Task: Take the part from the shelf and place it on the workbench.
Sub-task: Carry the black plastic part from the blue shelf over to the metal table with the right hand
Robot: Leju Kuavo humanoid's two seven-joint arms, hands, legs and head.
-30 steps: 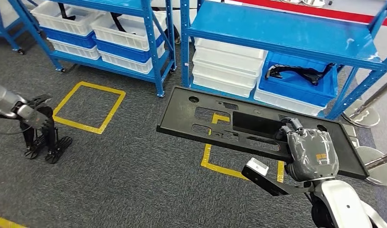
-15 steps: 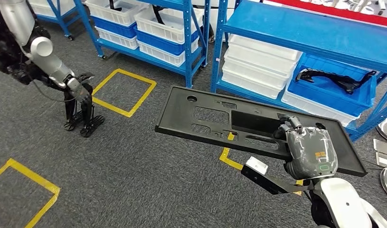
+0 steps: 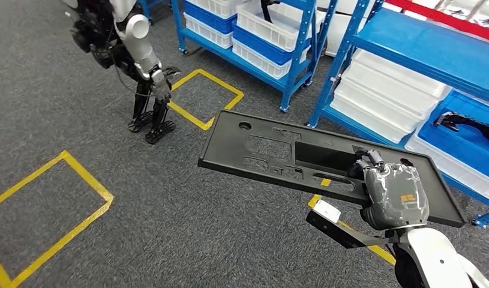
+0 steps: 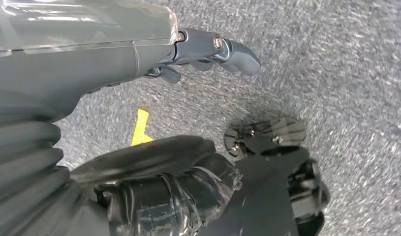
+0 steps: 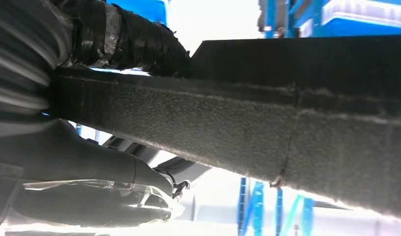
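Carrying the black panel part (image 3: 302, 157) in the right hand (image 3: 390, 191) — fingers hooked through a cut-out near the right end, thumb under the edge, so the long piece juts out to the left and stays roughly level. Grasping off-centre like this probably loads the wrist; tilt or slip looks like the risk. Seen edge-on in the right wrist view, part (image 5: 267, 132) clamped between dark fingers (image 5: 134, 44) and thumb (image 5: 90, 162). Held well above the grey carpet (image 3: 170, 240), off the blue shelf (image 3: 434, 48) at far right, so pick-up judged done, placing not yet. No workbench seen. Hanging low over carpet, left hand (image 4: 208, 49) — grasping nothing, fingers loosely extended. Standing at far left near a yellow floor square (image 3: 200, 96), another robot (image 3: 134, 54).
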